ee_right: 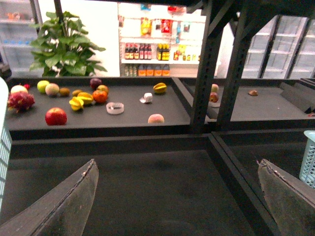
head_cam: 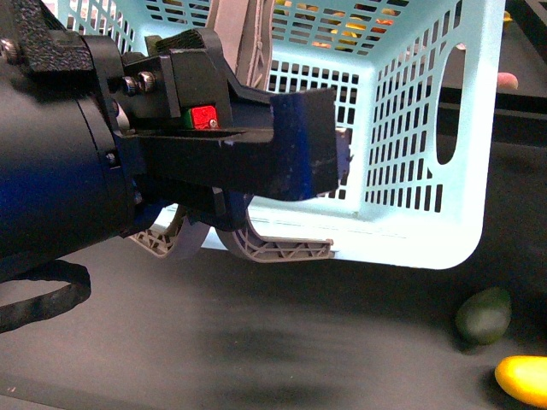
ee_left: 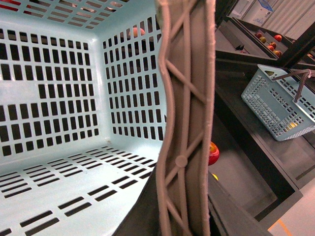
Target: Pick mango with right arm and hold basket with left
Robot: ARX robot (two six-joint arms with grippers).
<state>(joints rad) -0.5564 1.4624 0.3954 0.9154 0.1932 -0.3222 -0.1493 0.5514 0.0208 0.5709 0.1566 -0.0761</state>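
Basket (head_cam: 410,128) handle (ee_left: 184,123) pinched in left gripper (head_cam: 325,155), right gripper (ee_right: 177,196) spread wide and empty, mango (head_cam: 523,378) lying on dark table (head_cam: 299,342) just beside dull green fruit (head_cam: 484,314).

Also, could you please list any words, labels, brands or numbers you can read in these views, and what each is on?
No text can be read in any view.
Labels on the bottles on the far shop shelf: too small to read.
Print on the hanging packets above them: blurred.
Markings on the boxes in the left wrist view: blurred.
The basket: no print visible.
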